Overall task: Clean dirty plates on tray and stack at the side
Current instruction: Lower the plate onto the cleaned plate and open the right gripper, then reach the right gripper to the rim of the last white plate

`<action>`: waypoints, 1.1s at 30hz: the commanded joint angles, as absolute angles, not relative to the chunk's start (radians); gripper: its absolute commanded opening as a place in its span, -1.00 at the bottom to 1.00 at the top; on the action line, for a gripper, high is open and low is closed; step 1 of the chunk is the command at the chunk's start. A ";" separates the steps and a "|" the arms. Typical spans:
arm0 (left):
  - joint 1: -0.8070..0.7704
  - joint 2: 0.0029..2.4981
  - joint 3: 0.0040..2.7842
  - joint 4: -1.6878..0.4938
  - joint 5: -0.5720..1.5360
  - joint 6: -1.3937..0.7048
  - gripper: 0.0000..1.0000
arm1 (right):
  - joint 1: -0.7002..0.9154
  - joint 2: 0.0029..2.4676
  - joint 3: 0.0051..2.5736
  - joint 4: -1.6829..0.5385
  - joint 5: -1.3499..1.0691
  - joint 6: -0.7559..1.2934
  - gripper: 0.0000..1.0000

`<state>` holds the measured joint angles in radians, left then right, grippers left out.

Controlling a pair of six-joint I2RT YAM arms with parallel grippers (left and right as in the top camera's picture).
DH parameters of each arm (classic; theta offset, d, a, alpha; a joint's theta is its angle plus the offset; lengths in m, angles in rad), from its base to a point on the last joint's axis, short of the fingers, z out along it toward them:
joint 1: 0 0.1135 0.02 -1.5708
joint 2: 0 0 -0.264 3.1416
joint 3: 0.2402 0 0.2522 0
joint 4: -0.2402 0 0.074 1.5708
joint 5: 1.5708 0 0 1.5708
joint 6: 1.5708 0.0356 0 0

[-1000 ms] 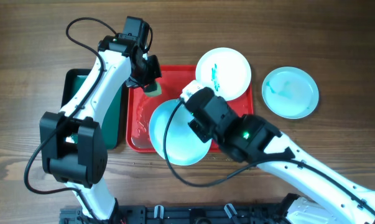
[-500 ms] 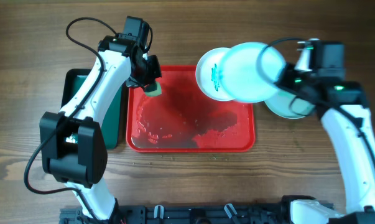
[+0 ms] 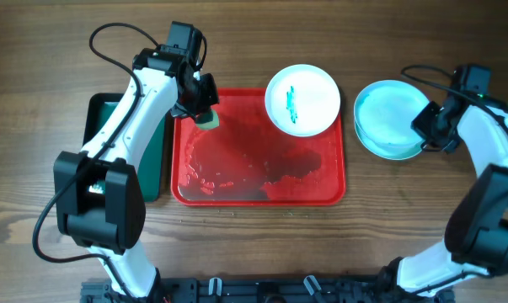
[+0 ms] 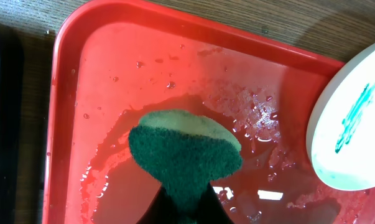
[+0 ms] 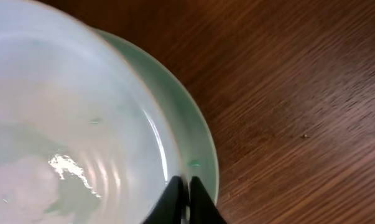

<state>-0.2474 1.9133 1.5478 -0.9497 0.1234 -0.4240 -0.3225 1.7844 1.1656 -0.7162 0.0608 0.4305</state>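
My left pincer (image 4: 184, 208) is clamped narrow on a sponge (image 4: 186, 155), its dark green scrubbing face toward my wrist camera and a pale yellow layer showing behind it. The sponge hangs over the left far corner of the red tray (image 4: 112, 62). I cannot tell whether it touches the floor there. The tray floor under it is wet, with droplets and shallow puddles spread across its middle and near edge. To the right on the same tray, at the far right corner, lies the smeared plate (image 4: 352, 124). It is white with a streak of green at its centre, and its edge reaches out past the tray's far rim. Left of the red tray, just beside it, sits a narrower dark green tray (image 3: 99, 118), which my left arm partly covers from above.

My right pincer (image 5: 186, 198) is just opening at the rim of the upper plate (image 5: 63, 118), a pale aqua plate whose inside shines wet, with no green streak that I can make out. It sits in the lower plate (image 5: 196, 134) of the same colour, a little off centre, so the lower rim shows as a crescent on my side. The pair rests on the brown wooden worktop (image 5: 287, 93), just to the right of the red tray and not touching it. From above, only my right wrist and forearm reach the stack's right edge.
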 commanded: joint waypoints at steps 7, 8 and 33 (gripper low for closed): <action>-0.245 1.914 1.541 -0.947 0.110 -0.434 -0.92 | -0.320 1.699 1.250 -0.802 -0.073 0.349 -0.42; -0.245 1.914 1.541 -0.946 0.110 -0.434 -0.92 | -0.313 1.665 1.267 -0.801 -0.168 0.304 -0.38; -0.245 1.914 1.541 -0.933 0.110 -0.434 -0.92 | 0.154 1.946 1.281 -0.671 -0.131 0.469 -0.37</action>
<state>-0.2474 1.9133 1.5478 -0.9375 0.1234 -0.4240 0.1356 1.8999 1.2797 -0.6926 -0.1471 0.4603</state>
